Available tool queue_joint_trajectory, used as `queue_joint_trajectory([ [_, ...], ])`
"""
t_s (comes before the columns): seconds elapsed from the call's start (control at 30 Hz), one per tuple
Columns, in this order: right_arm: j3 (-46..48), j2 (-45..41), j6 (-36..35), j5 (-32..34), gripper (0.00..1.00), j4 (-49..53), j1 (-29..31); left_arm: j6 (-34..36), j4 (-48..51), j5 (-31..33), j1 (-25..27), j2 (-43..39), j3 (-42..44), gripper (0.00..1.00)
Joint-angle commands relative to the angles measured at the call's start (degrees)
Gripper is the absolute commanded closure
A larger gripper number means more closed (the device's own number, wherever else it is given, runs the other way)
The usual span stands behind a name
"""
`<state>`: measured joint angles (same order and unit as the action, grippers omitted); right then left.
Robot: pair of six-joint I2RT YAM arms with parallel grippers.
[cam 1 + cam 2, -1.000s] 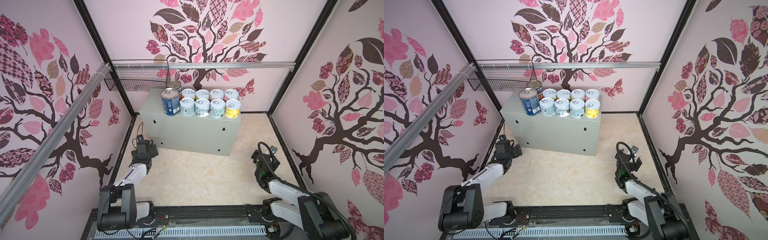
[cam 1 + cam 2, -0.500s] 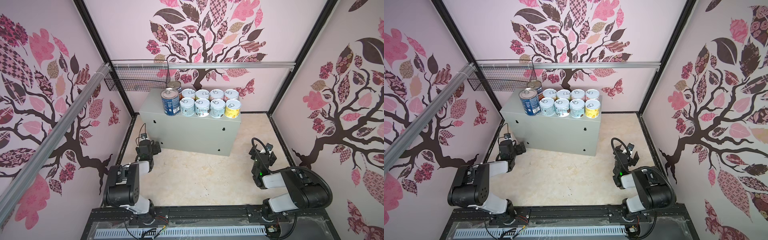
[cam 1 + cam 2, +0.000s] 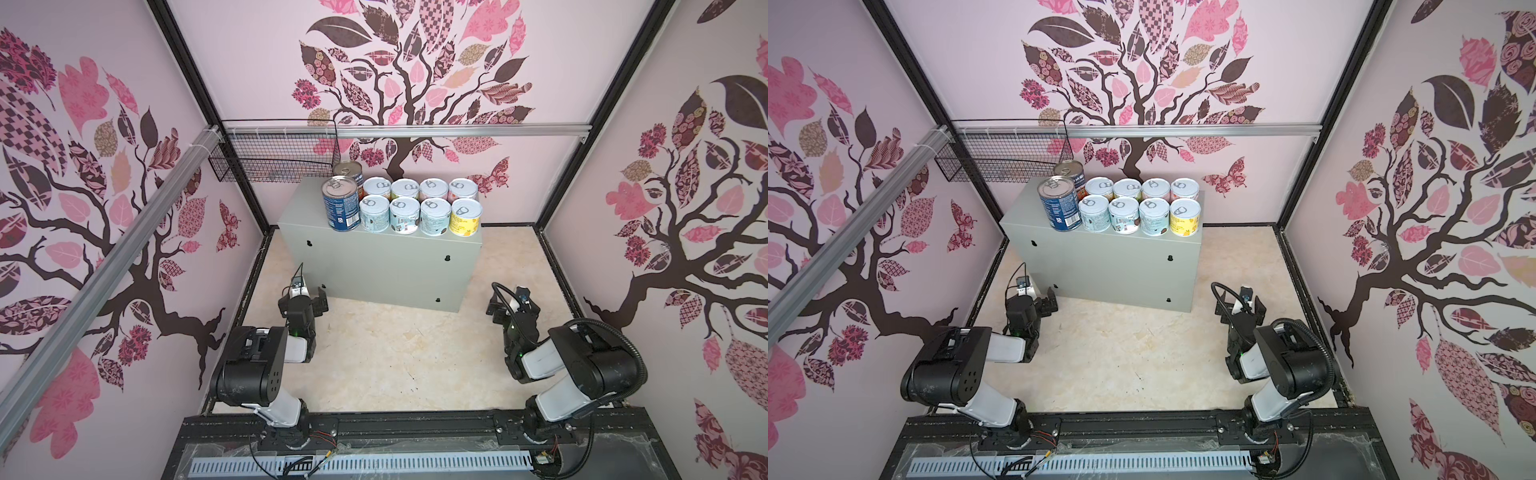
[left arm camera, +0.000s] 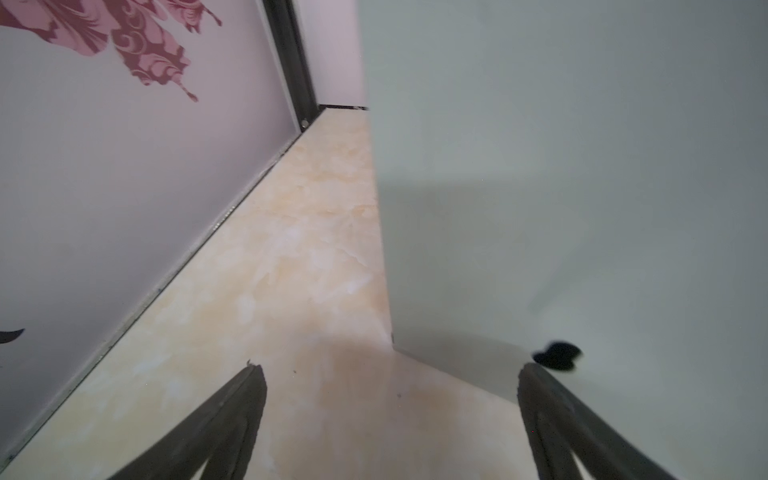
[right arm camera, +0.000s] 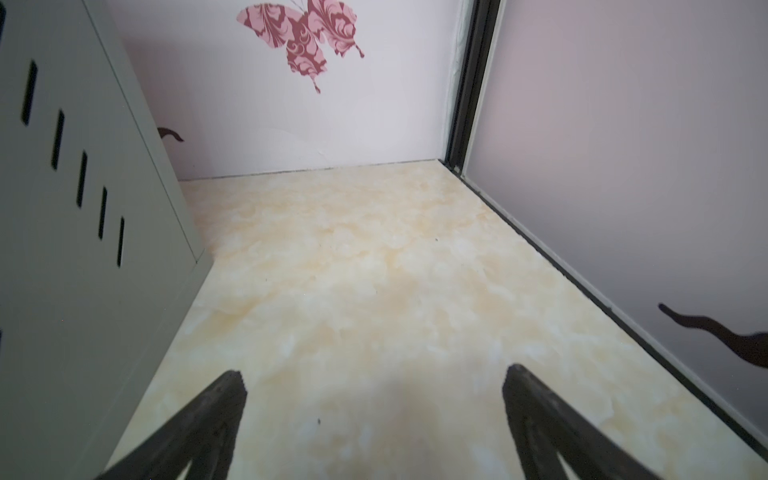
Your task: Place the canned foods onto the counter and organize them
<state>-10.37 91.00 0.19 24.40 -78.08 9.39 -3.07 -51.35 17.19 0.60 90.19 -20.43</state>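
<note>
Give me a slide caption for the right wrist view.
Open right gripper low over the marble floor, beside the counter.

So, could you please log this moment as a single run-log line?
cans: all ten upright on counter | left pincer: open, empty, low by counter front | right pincer: open, empty, above floor | basket: no cans visible

top views: overhead, whole scene | wrist views: low, floor (image 5: 374, 291)
</note>
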Motion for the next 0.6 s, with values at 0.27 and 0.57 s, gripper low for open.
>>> queue_joint_trajectory([
  [0.27, -5.1, -1.8, 4.4, -6.5, 0.00, 10.6, -4.9, -1.0, 1.0, -1.8, -0.4, -1.0, -1.2, 0.02],
  [0.57, -5.3, -1.8, 4.4, -6.5, 0.00, 10.9, -4.9, -1.0, 0.8, -1.7, -0.3, -1.1, -1.0, 0.02],
])
